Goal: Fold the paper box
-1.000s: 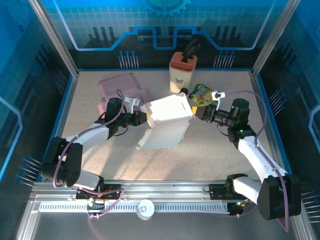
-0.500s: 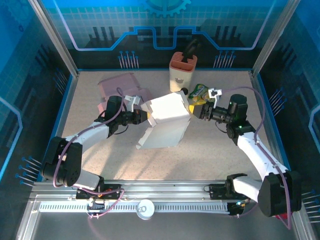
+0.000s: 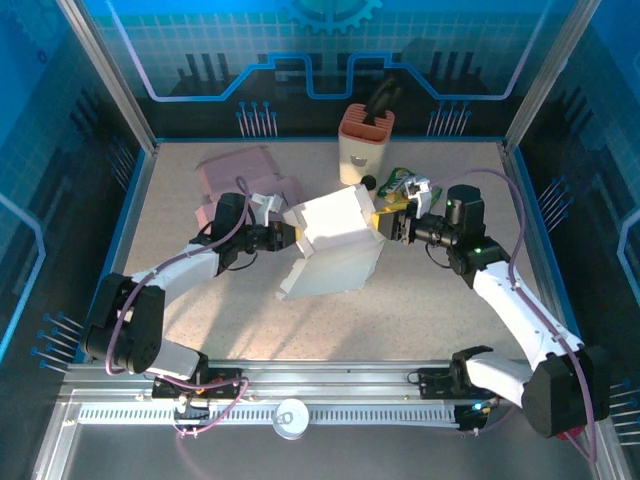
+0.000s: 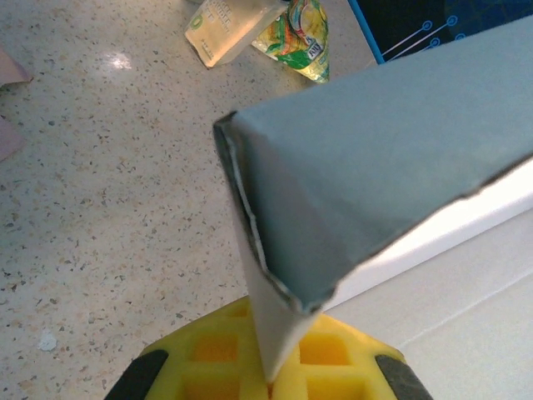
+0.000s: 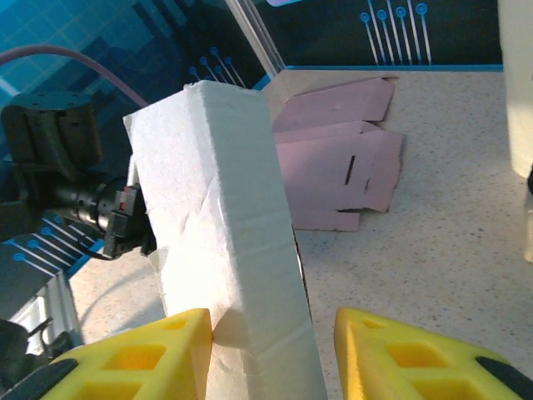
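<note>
Both ends of white paper box (image 3: 335,250) attended, mid table (image 3: 430,310): left gripper (image 3: 289,237) clenched on left flap, right gripper (image 3: 387,224) spread astride right edge, one pad off card.

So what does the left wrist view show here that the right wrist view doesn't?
Left wrist, not right wrist: a green-yellow snack pouch lying on the table, and the left gripper shut on an edge of the white paper box.
Right wrist, not left wrist: the left arm, and the right gripper open around the box, one finger apart from it.
Shared: the box, flat pink cardboard blanks and the speckled table.
</note>
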Action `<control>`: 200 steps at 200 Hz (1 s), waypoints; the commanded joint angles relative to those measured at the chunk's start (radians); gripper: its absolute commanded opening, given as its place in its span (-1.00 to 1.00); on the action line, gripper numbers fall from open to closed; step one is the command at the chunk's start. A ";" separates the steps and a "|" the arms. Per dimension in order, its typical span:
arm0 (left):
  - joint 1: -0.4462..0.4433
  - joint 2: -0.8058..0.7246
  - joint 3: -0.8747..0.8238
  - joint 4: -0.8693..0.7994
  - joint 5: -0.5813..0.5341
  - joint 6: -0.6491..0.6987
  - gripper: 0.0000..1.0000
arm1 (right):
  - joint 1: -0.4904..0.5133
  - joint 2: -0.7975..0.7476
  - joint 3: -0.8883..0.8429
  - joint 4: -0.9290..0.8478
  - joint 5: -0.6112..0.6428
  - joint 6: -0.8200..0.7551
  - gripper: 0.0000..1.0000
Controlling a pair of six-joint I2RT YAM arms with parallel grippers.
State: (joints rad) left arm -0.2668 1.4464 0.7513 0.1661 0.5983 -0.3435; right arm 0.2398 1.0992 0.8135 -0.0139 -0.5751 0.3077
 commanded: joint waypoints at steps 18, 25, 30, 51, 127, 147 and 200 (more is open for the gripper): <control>-0.022 -0.038 0.046 -0.038 0.004 0.027 -1.00 | 0.054 -0.008 0.060 -0.093 0.137 -0.099 -0.14; -0.023 -0.040 0.047 -0.043 0.002 0.029 -1.00 | 0.065 -0.004 0.061 -0.103 0.155 -0.109 -0.12; -0.025 -0.041 0.049 -0.046 -0.001 0.032 -1.00 | 0.073 -0.002 0.060 -0.112 0.176 -0.118 -0.11; -0.028 -0.046 0.051 -0.056 -0.007 0.035 -1.00 | 0.095 0.000 0.096 -0.128 0.227 -0.137 -0.08; -0.055 -0.064 0.065 -0.104 -0.056 0.061 -1.00 | 0.205 0.037 0.180 -0.236 0.486 -0.218 -0.09; -0.058 -0.072 0.072 -0.118 -0.065 0.066 -1.00 | 0.225 0.055 0.201 -0.261 0.540 -0.234 -0.13; -0.078 -0.078 0.093 -0.155 -0.098 0.079 -1.00 | 0.316 0.124 0.255 -0.327 0.745 -0.271 -0.38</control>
State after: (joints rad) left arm -0.3202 1.4014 0.8028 0.0372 0.4953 -0.3046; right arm 0.5083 1.1881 1.0214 -0.2905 0.0246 0.0731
